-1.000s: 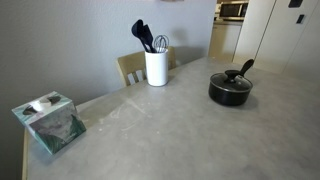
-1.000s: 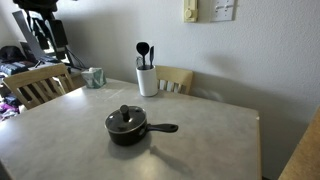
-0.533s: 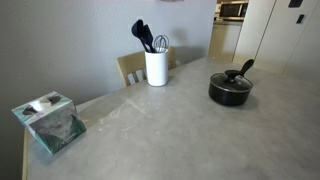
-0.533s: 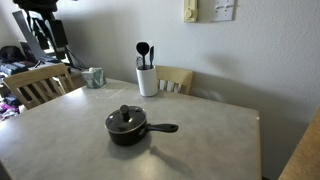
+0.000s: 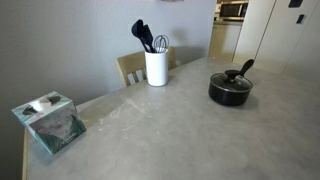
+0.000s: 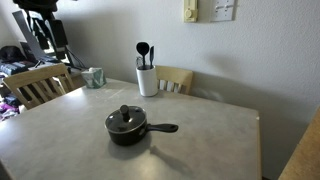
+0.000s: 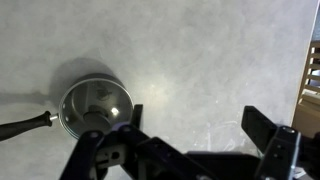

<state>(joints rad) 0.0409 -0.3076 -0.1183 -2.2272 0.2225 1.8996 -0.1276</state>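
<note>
A black saucepan (image 5: 230,88) with a lid and a long black handle stands on the grey table; it also shows in an exterior view (image 6: 127,125). In the wrist view the saucepan (image 7: 93,106) is seen from above, its handle pointing left. My gripper (image 7: 200,125) is open and empty, high above the bare table surface. Its left finger is just beside the saucepan's rim in the picture and does not touch it. The gripper shows at the upper left of one exterior view.
A white holder with black utensils (image 5: 156,66) stands at the table's back edge, also in an exterior view (image 6: 147,80). A green tissue box (image 5: 50,122) sits at a corner. Wooden chairs (image 6: 175,79) (image 6: 35,85) stand around the table (image 6: 210,140).
</note>
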